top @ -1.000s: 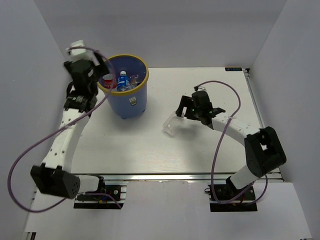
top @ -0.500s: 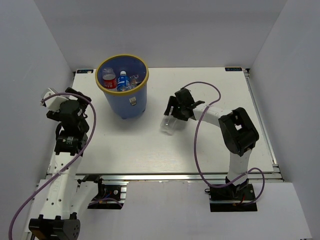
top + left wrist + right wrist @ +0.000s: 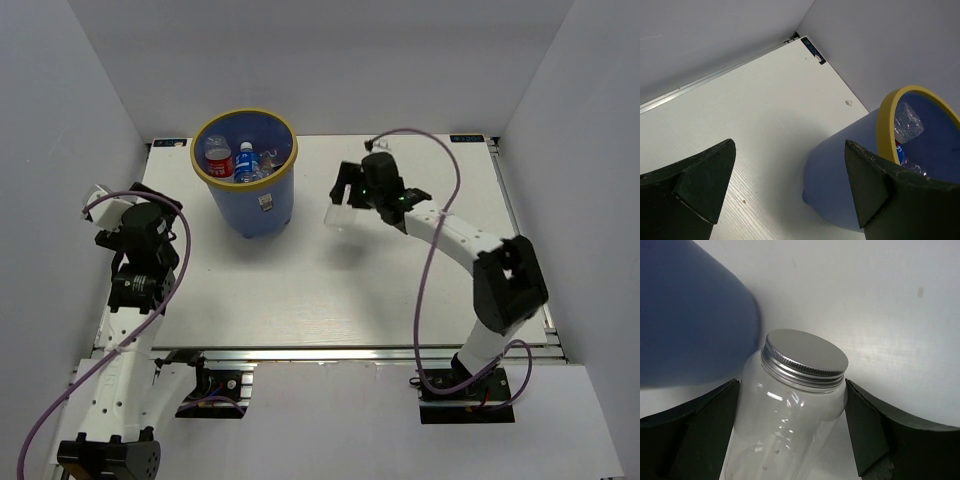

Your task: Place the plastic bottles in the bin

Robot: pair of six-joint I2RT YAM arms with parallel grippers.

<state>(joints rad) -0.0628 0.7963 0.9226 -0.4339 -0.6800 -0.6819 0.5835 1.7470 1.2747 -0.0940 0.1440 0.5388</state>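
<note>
The blue bin with a yellow rim stands at the back left of the table and holds several bottles, among them a red-labelled one and a blue-labelled one. My right gripper is shut on a clear bottle with a silver screw cap and holds it above the table, right of the bin; the bin wall fills the upper left of the right wrist view. My left gripper is open and empty, left of the bin, whose rim shows.
The white table is enclosed by grey walls at the back and both sides. A metal rail runs along the near edge. A small black label sits at the table's far corner in the left wrist view.
My right gripper has lifted the clear bottle off the table and carried it back toward the bin. My left arm has drawn back from over the bin to the left side.
</note>
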